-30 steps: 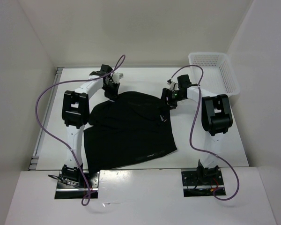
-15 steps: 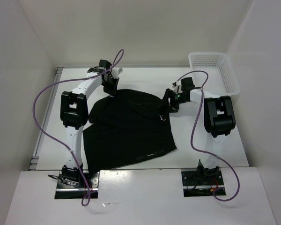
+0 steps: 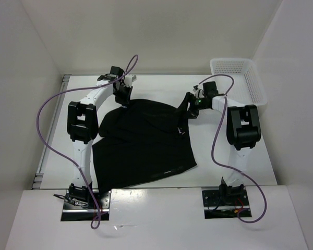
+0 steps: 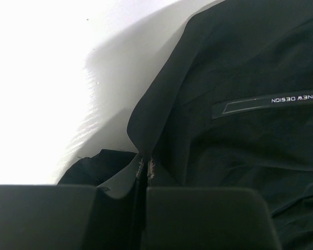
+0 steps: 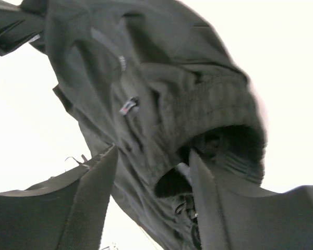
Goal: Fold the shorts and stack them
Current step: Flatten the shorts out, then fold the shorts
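The black shorts (image 3: 143, 140) lie spread across the middle of the table. My left gripper (image 3: 124, 100) is at their far left corner, shut on a fold of the fabric edge (image 4: 145, 165); a pale "NEW DESIGN" strip (image 4: 268, 101) shows beside it. My right gripper (image 3: 187, 109) is at the far right corner. Its fingers (image 5: 91, 200) stand apart, with the bunched ribbed waistband (image 5: 208, 117) lying between them. A tiny label (image 5: 128, 107) shows on the cloth.
A white mesh basket (image 3: 240, 78) stands at the far right corner of the table. White walls close in the table at the back and on both sides. Purple cables loop from both arms.
The right wrist has swung toward the far side while its gripper stays at the shorts' far right corner. The left gripper shifted slightly farther, then held still. The shorts have barely moved.
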`<move>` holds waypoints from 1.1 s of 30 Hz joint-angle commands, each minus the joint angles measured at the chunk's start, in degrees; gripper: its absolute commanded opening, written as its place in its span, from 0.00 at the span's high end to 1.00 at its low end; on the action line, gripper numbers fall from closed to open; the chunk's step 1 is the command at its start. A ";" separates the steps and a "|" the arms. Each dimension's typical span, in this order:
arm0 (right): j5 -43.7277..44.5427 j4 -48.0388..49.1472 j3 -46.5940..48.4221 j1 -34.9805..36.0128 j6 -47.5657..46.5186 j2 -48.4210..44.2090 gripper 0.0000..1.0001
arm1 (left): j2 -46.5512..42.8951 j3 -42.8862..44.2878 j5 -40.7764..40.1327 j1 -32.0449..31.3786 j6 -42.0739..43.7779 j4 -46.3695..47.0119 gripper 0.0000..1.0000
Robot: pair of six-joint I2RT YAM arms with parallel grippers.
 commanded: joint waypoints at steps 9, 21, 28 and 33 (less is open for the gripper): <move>2.77 3.19 7.68 1.14 3.25 6.53 0.84 | -4.09 4.62 -0.72 0.72 0.23 -0.10 1.00; 1.17 -2.77 21.49 -5.01 -15.44 0.75 1.00 | 0.58 31.51 -7.84 5.65 0.23 -6.50 1.00; -0.75 -7.88 13.07 -5.01 -26.53 -5.94 1.00 | -17.07 -0.24 -10.82 -0.67 0.23 -2.58 1.00; 2.14 -11.58 9.28 -5.01 -34.18 -9.90 1.00 | -28.76 -25.90 -15.30 -5.77 0.23 -1.76 0.94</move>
